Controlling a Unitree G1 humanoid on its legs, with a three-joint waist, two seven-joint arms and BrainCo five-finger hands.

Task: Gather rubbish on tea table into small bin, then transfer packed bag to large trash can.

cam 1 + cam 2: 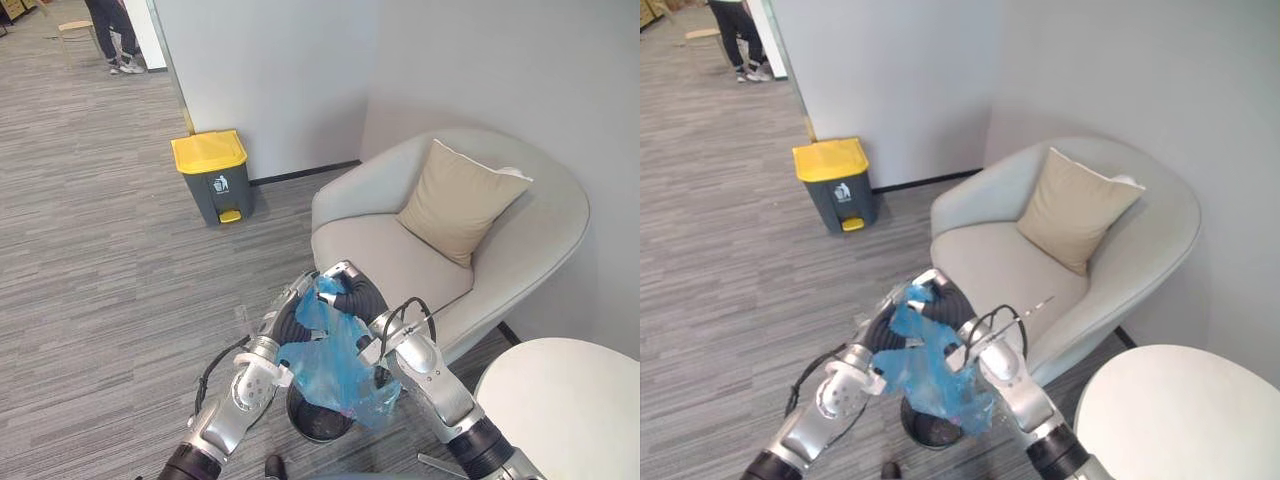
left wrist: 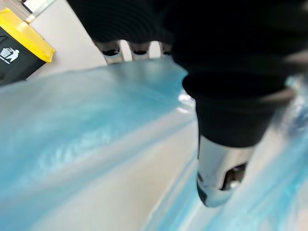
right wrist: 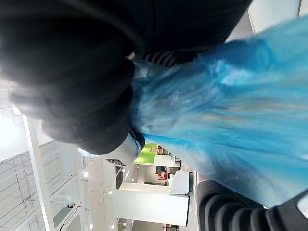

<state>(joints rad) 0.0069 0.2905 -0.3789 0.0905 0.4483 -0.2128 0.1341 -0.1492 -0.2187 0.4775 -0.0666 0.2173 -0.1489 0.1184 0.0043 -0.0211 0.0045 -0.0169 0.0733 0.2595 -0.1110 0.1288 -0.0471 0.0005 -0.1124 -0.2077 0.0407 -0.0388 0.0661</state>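
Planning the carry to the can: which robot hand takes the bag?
Right, likely: the right robot hand pinches the blue bag, though the yellow-lidded trash can stands on the left side, away from the right robot hand.

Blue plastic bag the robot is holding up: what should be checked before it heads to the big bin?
1. Left hand pinching blue plastic bag: not ok, open.
2. Right hand gripping it: ok.
3. Bag hanging free of small dark bin: cannot tell.
4. Large grey yellow-lidded trash can open: not ok, shut.
5. Grey carpet toward it free of obstacles: ok.
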